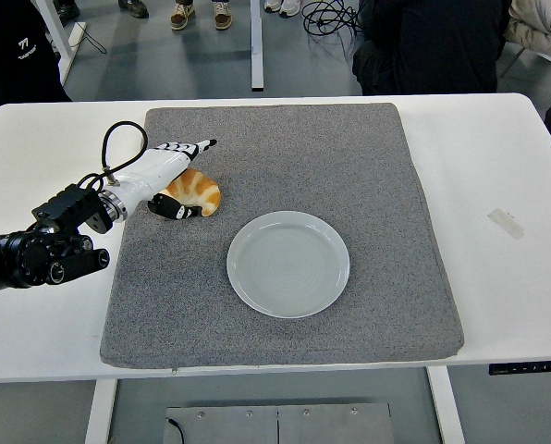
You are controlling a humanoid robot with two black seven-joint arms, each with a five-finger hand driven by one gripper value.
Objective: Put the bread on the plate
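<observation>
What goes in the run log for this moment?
left hand: open around croissant, no firm grip seen | croissant: on grey mat, left of plate | plate: empty | right hand: out of view

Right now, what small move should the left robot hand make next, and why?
Probably close the fingers on the bread. The left robot hand sits at its left side with fingers spread above it and the thumb below, not yet gripping, and the plate lies empty to the lower right.
</observation>
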